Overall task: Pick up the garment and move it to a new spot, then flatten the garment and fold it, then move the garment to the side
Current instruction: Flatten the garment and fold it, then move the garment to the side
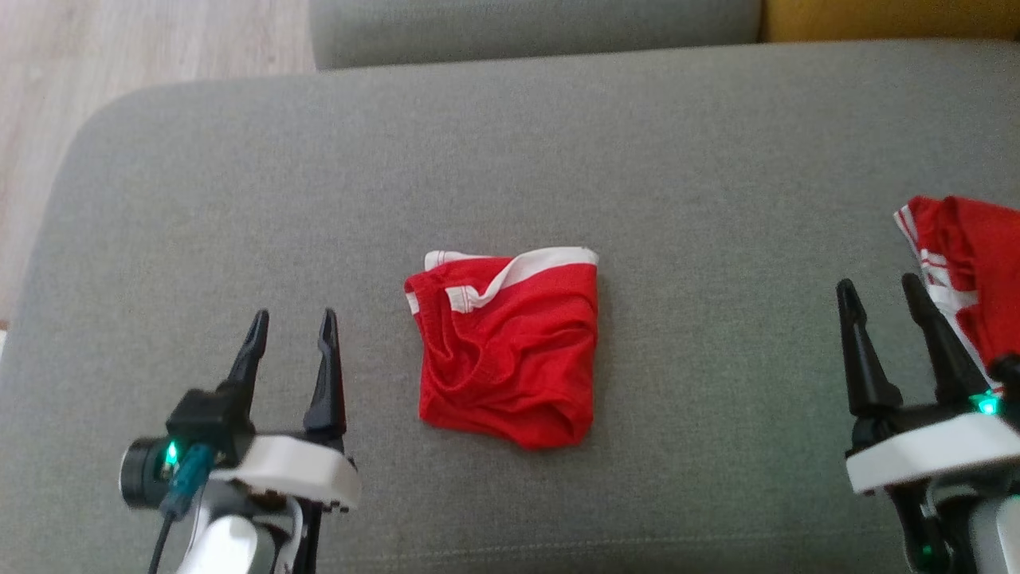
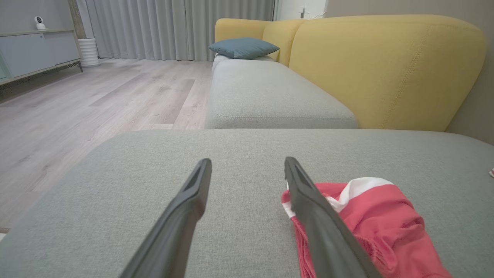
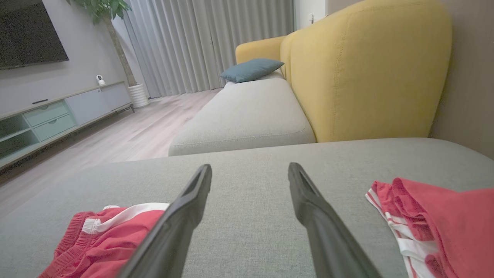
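Lying folded: unlabelled red garment (image 1: 506,351)

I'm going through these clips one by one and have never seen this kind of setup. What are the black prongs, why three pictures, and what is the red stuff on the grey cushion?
The three pictures are one moment seen by three cameras on a two-armed robot. The head view looks down from the robot's head; the other two sit on its wrists and look out along each claw's fingers.

The black prongs are those fingers. The left claw and the right claw are both open and hold nothing.

They hover over a grey sofa cushion. In the middle lies a red garment with a white side stripe, folded into a rough square. A second red garment with white stripes lies bunched at the right edge, beside the right claw.

The wrist views also show the yellow sofa back, a blue pillow and the wooden floor.
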You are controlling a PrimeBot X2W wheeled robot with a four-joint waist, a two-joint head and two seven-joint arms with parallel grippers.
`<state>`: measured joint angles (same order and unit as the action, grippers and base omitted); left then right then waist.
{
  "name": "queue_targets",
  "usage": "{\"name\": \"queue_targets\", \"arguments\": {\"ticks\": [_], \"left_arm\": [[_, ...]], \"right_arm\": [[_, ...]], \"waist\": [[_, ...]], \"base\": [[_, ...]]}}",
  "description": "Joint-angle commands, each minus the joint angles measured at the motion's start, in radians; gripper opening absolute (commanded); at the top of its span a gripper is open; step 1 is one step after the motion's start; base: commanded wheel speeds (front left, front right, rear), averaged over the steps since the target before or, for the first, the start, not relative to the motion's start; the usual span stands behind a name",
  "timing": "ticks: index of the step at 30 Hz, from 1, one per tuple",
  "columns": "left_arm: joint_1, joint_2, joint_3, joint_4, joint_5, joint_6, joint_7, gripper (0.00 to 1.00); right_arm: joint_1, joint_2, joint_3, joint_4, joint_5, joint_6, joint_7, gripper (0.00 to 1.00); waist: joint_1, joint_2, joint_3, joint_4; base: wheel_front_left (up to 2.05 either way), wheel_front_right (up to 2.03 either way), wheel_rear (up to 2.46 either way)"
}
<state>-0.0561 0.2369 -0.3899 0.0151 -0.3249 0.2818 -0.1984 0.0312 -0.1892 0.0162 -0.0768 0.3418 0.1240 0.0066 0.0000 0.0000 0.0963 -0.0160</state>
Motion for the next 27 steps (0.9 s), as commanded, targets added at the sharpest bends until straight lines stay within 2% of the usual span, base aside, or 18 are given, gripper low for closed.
{"name": "queue_targets", "arguments": {"ticks": [1,12,27], "left_arm": [[-0.011,0.023,0.042,-0.036,-0.005,0.009,0.004,1.0],[0.058,0.051,0.041,-0.034,-0.008,0.028,0.024,1.0],[0.051,0.067,0.028,-0.027,0.01,0.045,0.03,1.0]], "right_arm": [[0.004,0.003,0.0,-0.061,-0.019,0.007,0.014,1.0],[0.1,0.054,-0.023,-0.161,-0.082,0.007,0.1,1.0],[0.116,0.066,-0.026,-0.18,-0.101,0.007,0.128,1.0]], "waist": [[0.0,0.0,-0.03,-0.003],[0.0,0.0,-0.104,-0.001],[0.0,0.0,-0.117,0.006]], "base": [[0.0,0.0,0.0],[0.0,0.0,0.0],[0.0,0.0,0.0]]}}
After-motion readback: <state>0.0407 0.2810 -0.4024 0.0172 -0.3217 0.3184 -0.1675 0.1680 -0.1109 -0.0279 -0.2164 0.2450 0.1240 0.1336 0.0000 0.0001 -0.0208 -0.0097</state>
